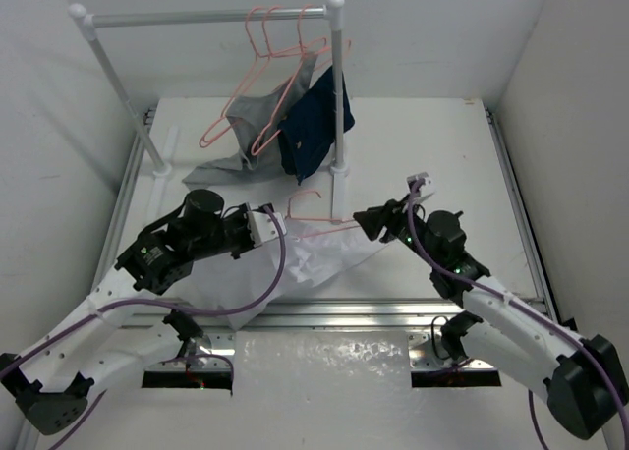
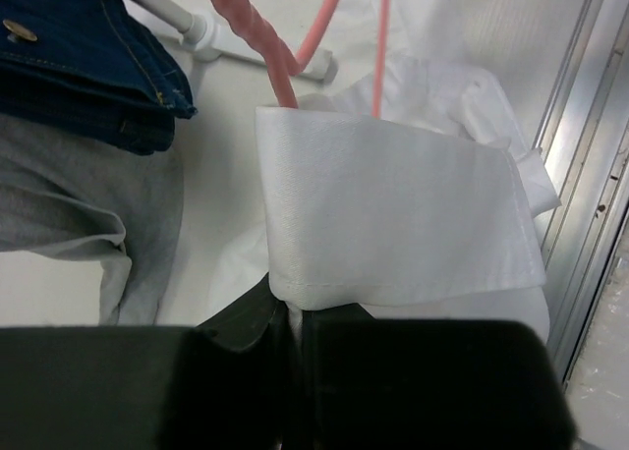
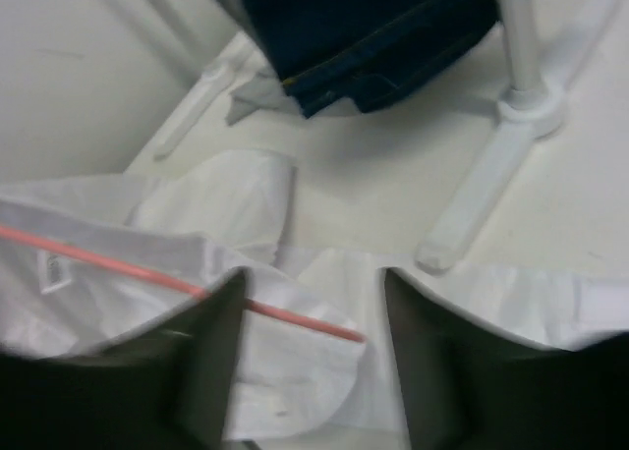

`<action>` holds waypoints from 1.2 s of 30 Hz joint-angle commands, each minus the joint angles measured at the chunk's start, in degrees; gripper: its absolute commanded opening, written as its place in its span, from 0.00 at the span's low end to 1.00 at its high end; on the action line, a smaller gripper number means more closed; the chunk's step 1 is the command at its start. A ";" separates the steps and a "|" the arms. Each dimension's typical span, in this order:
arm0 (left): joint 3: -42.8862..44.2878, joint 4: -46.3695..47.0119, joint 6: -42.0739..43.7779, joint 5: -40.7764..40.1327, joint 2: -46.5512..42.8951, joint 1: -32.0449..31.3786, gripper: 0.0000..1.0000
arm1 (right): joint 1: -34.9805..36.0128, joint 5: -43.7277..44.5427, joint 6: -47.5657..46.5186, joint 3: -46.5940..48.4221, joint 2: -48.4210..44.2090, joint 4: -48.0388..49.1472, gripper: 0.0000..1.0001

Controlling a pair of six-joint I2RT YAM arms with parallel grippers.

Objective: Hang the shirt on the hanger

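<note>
Hanger (image 2: 251, 28) partly hidden inside shirt (image 2: 393, 204); left hand (image 2: 295, 317) pinching shirt, right hand (image 3: 310, 283) spread.

— What stands in the upper middle of the overhead view?
— A white pipe rack (image 1: 206, 19), with pink spare hangers (image 1: 257, 47) hooked on its rail.
— Any clothes there?
— A grey garment (image 1: 251, 116) hangs down to the white surface (image 1: 432, 145). A navy garment (image 1: 314, 126) hangs just right of it, against the right post.
— And lower down?
— A metal rail (image 1: 393, 312) runs across.

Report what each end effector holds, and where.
Left end effector pinches the shirt by a folded edge. Right end effector is open, holding nothing.
</note>
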 commanded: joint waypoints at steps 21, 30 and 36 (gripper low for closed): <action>2.12 8.19 -5.61 -4.71 -2.27 0.18 0.00 | -1.39 -16.02 27.94 -5.93 32.65 31.70 0.77; 2.74 8.55 -6.40 -5.85 -2.45 0.36 0.00 | 4.06 -16.55 28.05 -0.30 42.00 33.31 0.78; 2.83 8.81 -5.88 -8.75 -3.06 0.54 0.00 | 3.89 -17.62 30.08 -1.36 42.62 36.77 0.00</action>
